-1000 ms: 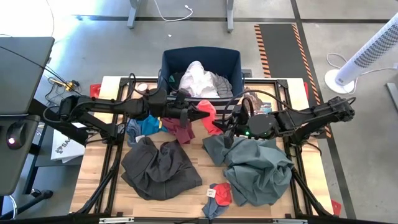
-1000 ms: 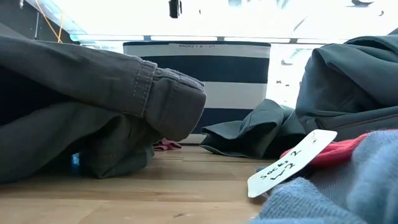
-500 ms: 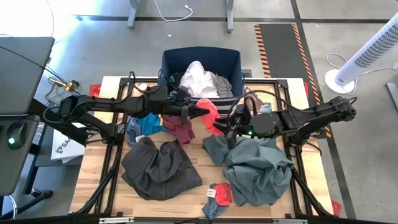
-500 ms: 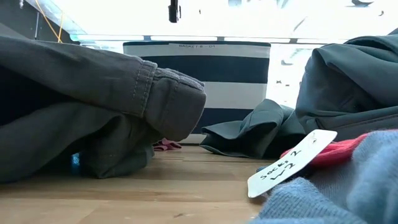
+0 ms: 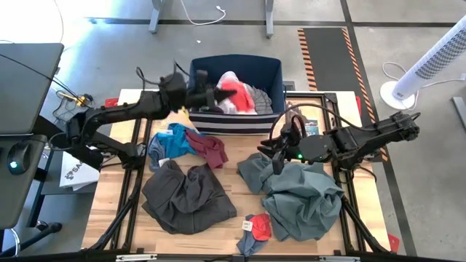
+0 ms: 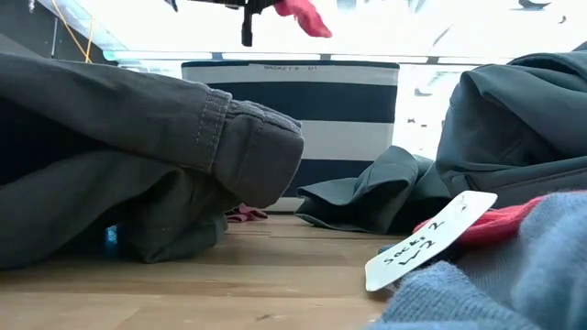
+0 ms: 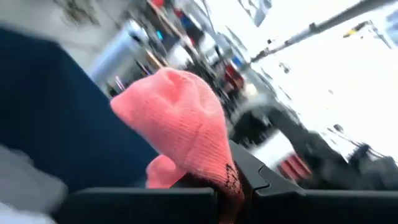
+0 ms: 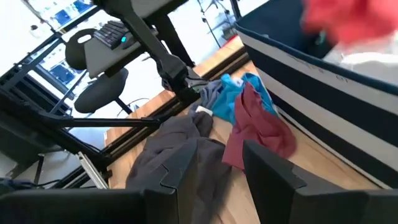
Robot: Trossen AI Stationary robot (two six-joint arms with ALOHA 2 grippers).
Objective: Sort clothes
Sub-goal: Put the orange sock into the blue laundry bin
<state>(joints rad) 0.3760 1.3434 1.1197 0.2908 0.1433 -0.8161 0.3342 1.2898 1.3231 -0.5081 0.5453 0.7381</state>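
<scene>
The left gripper (image 5: 213, 95) is raised over the navy striped bin (image 5: 271, 73) at the far edge of the table (image 5: 231, 181), its jaws clenched on a red sock (image 5: 234, 92) that hangs from them above the bin's contents; the left wrist view shows the same sock (image 7: 180, 121) bunched between the dark fingers (image 7: 273, 180), with the bin's blue wall behind it; in the low view the sock (image 6: 304, 14) dangles high above the bin's striped front. Inside the bin lies a white garment (image 5: 231, 103) beside a grey striped piece.

The right gripper (image 5: 268, 151) is raised over the far edge of the grey-green shirt (image 5: 302, 196) on the right of the table, its jaws parted and holding nothing; its wrist view shows the two fingers (image 8: 273, 180) apart, with nothing between them.

On the left, just near of the bin, a bright blue piece (image 5: 172, 143) and a maroon piece (image 5: 212, 150) lie touching; nearer still spread the dark grey-brown trousers (image 5: 186, 196); at the near edge lie a small grey sock (image 5: 245, 241) and another red sock (image 5: 261, 227) with a paper tag (image 6: 429, 240).
</scene>
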